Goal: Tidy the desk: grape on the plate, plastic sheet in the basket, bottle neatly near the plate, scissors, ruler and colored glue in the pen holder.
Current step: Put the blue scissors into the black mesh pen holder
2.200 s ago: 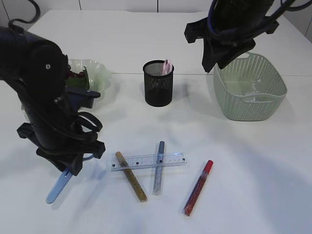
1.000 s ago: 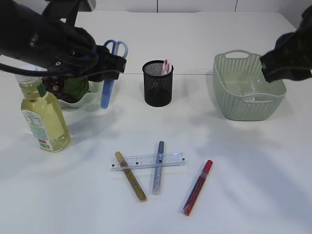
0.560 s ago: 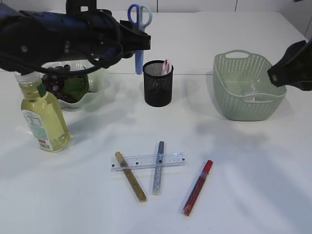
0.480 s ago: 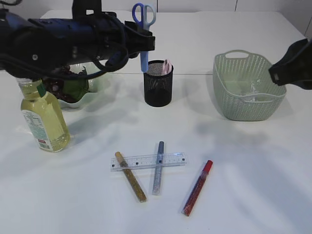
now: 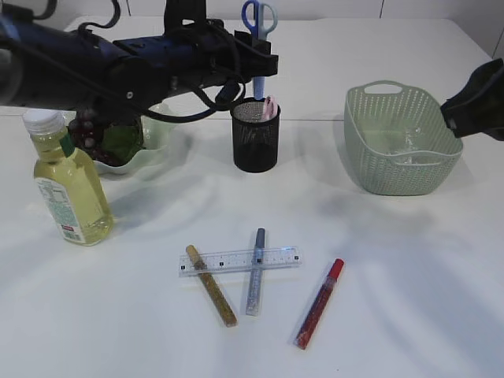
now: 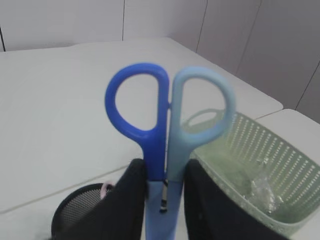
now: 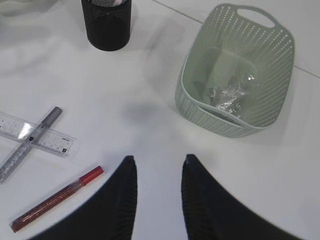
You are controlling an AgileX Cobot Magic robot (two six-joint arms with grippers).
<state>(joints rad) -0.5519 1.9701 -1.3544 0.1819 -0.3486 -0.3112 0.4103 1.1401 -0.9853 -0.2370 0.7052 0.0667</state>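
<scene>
My left gripper (image 5: 257, 61) is shut on the blue scissors (image 5: 258, 17), handles up and blade tip pointing down, right above the black mesh pen holder (image 5: 255, 135). In the left wrist view the scissors (image 6: 167, 115) sit between my fingers (image 6: 136, 200), with the holder (image 6: 75, 212) below. The clear ruler (image 5: 240, 260) lies across gold (image 5: 211, 285) and silver (image 5: 256, 270) glue sticks, with a red one (image 5: 319, 303) beside them. The bottle (image 5: 67, 185) stands by the plate (image 5: 153, 126), which holds grapes (image 5: 90, 138). The plastic sheet (image 7: 227, 95) lies in the basket (image 7: 200, 112). My right gripper (image 7: 159, 160) is open over bare table.
The green basket (image 5: 402, 169) stands at the right rear, with my right arm (image 5: 476, 106) at its right edge. A pink item (image 5: 270, 106) sticks out of the pen holder. The table's seam runs behind the holder and plate.
My left arm has carried the scissors up and to the right, from the front left of the table to above the pen holder. The right arm has moved right, from above the basket to its right edge.
</scene>
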